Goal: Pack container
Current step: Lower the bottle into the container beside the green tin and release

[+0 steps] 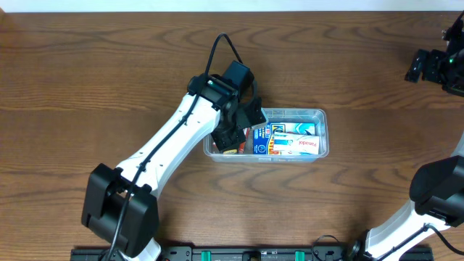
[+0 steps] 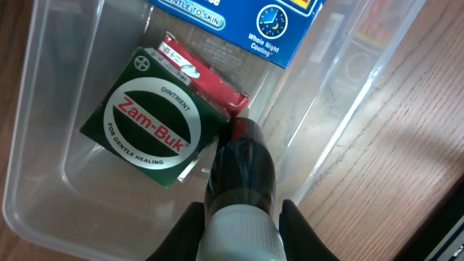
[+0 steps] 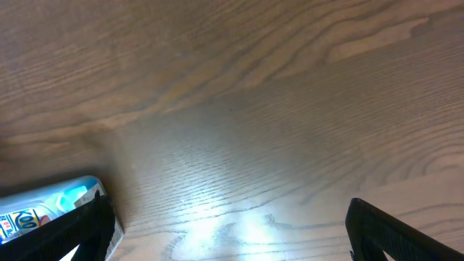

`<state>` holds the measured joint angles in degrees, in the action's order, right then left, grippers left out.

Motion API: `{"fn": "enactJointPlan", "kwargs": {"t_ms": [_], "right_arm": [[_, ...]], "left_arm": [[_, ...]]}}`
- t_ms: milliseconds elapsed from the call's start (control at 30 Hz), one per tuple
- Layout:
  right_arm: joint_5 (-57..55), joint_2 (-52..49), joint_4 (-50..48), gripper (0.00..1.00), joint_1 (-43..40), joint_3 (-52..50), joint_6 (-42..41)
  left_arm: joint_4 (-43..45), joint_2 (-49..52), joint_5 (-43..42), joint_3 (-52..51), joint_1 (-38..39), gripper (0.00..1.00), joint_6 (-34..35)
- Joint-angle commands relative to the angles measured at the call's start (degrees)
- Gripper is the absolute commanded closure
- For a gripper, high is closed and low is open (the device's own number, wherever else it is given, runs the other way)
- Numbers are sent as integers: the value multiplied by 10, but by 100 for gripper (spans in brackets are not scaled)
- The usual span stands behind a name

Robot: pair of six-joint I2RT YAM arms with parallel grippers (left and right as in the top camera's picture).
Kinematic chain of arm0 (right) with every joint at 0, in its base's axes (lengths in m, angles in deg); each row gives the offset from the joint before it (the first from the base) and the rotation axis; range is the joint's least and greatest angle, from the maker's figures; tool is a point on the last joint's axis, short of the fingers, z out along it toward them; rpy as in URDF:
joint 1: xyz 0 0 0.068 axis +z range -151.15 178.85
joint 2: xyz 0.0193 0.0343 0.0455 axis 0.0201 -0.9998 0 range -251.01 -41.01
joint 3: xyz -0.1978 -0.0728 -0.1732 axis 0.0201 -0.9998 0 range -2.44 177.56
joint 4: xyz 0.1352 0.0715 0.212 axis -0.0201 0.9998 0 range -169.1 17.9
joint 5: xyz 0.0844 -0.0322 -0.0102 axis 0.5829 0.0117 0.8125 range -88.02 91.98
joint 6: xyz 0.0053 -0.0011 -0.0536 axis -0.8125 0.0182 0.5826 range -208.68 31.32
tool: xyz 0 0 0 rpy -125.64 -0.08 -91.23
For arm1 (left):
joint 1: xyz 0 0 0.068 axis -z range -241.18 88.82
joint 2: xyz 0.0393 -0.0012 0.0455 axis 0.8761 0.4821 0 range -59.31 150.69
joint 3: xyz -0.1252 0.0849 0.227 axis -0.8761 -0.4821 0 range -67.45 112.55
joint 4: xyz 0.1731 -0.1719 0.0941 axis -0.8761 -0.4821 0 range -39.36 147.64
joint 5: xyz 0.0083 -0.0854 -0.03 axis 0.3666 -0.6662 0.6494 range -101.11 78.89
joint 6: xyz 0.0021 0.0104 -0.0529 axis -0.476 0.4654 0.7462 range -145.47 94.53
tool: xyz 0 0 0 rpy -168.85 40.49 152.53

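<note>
The container (image 1: 290, 111) is a clear shallow tub at the table's middle. My left gripper (image 1: 230, 134) reaches into its left end. In the left wrist view the left gripper (image 2: 239, 221) is shut on a dark bottle (image 2: 243, 170) with a white cap, held low inside the container (image 2: 43, 174). The bottle's far end touches a green Zam-Buk box (image 2: 148, 130) and a red box (image 2: 206, 76) lying on the tub floor. Blue-and-white packs (image 1: 286, 139) fill the tub's right part. My right gripper (image 1: 428, 67) is open and empty at the far right.
A blue box (image 2: 239, 22) lies just beyond the red box. The right wrist view shows the right gripper (image 3: 232, 225) over bare wood, with a blue-and-white pack (image 3: 43, 206) at the lower left edge. Wood-grain table (image 1: 87, 87) surrounds the tub.
</note>
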<state>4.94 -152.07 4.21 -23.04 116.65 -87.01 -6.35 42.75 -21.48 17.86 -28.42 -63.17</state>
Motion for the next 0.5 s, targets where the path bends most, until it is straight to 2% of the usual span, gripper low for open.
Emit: {"fn": "enactJointPlan", "kwargs": {"t_ms": [0,467], "right_arm": [[-1,13,1,1,-2,9,-8],[-1,13,1,1,-2,9,-8]], "left_arm": [[-2,11,-10,2,1,83,-11],[0,13,-23,2,1,83,-11]]}}
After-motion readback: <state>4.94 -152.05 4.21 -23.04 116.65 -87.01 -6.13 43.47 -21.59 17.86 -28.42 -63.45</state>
